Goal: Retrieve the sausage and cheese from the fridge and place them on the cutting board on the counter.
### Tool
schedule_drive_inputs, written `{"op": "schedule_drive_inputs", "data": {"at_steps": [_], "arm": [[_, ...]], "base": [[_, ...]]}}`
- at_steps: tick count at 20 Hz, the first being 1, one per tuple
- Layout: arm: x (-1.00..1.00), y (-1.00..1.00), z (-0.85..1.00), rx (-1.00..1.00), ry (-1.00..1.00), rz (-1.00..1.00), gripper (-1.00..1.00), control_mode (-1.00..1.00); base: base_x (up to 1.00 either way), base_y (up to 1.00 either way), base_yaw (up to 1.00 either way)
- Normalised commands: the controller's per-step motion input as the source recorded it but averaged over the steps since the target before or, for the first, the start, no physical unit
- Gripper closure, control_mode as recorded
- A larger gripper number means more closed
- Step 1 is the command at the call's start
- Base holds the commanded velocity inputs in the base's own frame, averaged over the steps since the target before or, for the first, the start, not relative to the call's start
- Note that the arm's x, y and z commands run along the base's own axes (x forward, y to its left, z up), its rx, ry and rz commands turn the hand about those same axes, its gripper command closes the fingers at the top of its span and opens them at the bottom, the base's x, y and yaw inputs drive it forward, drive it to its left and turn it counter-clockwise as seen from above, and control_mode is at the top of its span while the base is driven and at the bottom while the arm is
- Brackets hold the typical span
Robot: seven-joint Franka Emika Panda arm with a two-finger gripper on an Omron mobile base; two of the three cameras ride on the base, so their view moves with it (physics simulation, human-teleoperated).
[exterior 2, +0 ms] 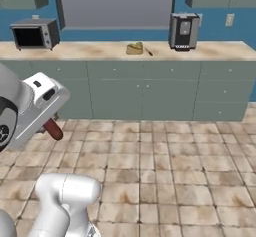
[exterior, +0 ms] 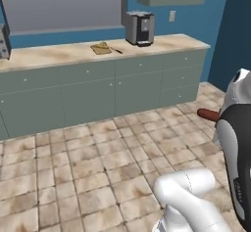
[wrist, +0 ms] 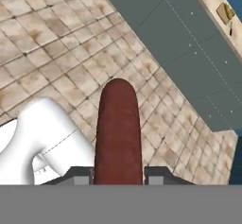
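**Ana:** Hand view says it all — the gripper point(wrist: 118, 173) is closed tight on the sausage point(wrist: 117, 128), pinched at one end so most of the link sticks out ahead of the fingers. I'd guess that's just how it came off the fridge shelf.

**Ben:** Yeah, from where I'm standing the sausage point(exterior: 208, 114) is up in the air over the tiled floor, nowhere near the counter point(exterior: 59, 55) yet. The cutting board point(exterior: 101, 48) is way across the room, with something pale yellowish on it — too small to tell what.

**Ana:** Knife point(exterior: 116, 50) lies just beside the board, coffee machine point(exterior: 139, 28) off to its right, toaster oven point(exterior 2: 33, 34) well to the left. Floor between is open, nothing blocking.

**Ben:** Only snag I'd call is the knife — it's close to that board edge.
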Motion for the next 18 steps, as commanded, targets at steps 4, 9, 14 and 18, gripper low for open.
{"op": "schedule_drive_inputs", "data": {"at_steps": [4,9,14,18], "arm": [[0.00,0.00,0.00,0.00,0.00,0.00,1.00,1.00],[0.00,0.00,0.00,0.00,0.00,0.00,1.00,1.00],[0.00,0.00,0.00,0.00,0.00,0.00,1.00,1.00],[0.00,0.00,0.00,0.00,0.00,0.00,1.00,1.00]], "base": [[1.00,-0.08,0.04],[1.00,-0.28,0.01],[1.00,-0.38,0.01],[1.00,-0.24,0.04]]}}
